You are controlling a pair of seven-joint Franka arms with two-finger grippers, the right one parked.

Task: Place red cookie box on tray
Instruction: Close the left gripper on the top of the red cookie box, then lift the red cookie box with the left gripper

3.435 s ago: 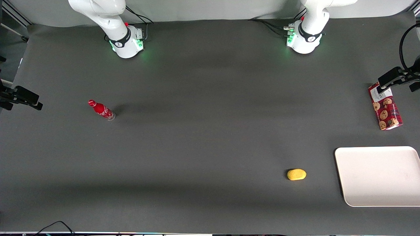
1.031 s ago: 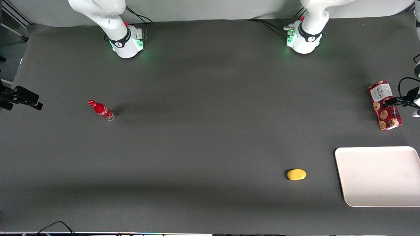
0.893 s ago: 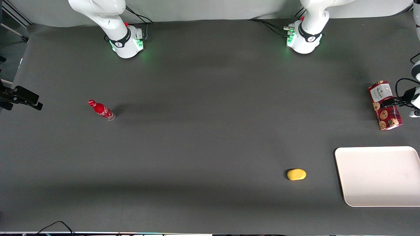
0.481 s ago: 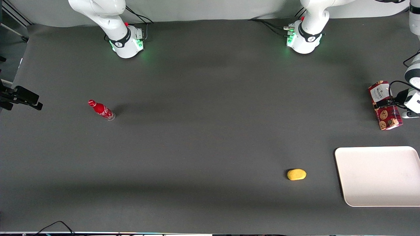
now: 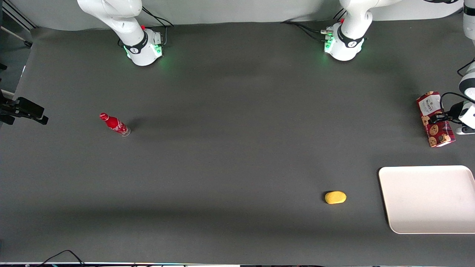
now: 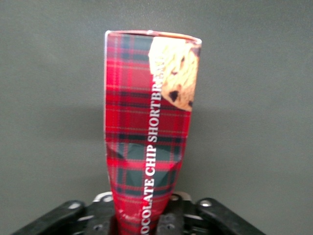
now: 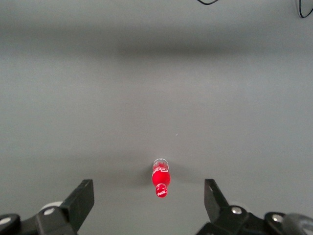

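Claw [image 5: 441, 118] clenched across the narrow tartan cardboard red cookie box [image 5: 435, 119], dented at the grip.

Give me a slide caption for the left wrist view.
Gripper shut on the red cookie box, which dents at the grip, above the dark table.

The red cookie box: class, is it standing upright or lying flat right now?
Lying flat. The red cookie box rests lengthwise on the dark table, apart from the tray. The claw is shut on its middle; the carton dents inward there.
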